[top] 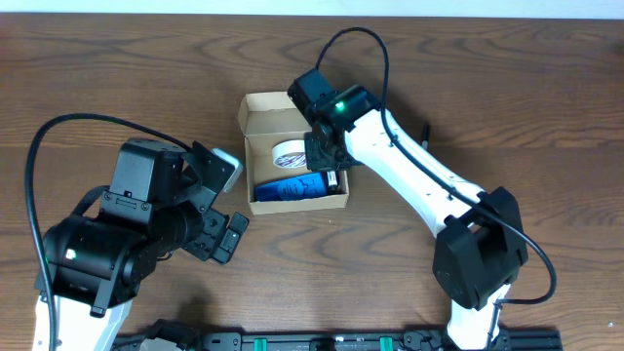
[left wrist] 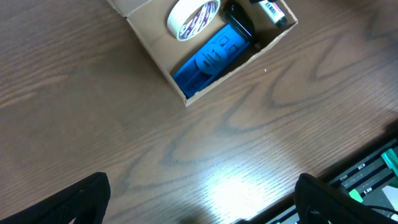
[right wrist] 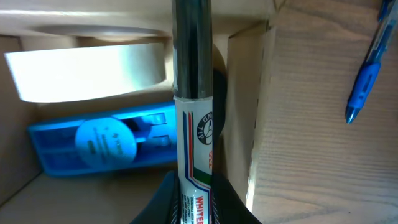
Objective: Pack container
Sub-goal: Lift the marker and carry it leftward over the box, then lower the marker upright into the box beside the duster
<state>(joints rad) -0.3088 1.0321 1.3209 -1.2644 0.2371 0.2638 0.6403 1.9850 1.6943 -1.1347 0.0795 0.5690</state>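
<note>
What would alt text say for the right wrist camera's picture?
The right tool grips a whiteboard marker, pointing it into an open cardboard container that holds a tape roll and a blue item. A blue pen lies outside on the wooden table.

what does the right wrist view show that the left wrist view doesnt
Only right wrist: a blue pen on the table outside the box, and the right end effector shut on a marker. Only left wrist: the open left end effector and a black rail at the table edge. Both: box, tape roll, blue case, part of the marker.
</note>
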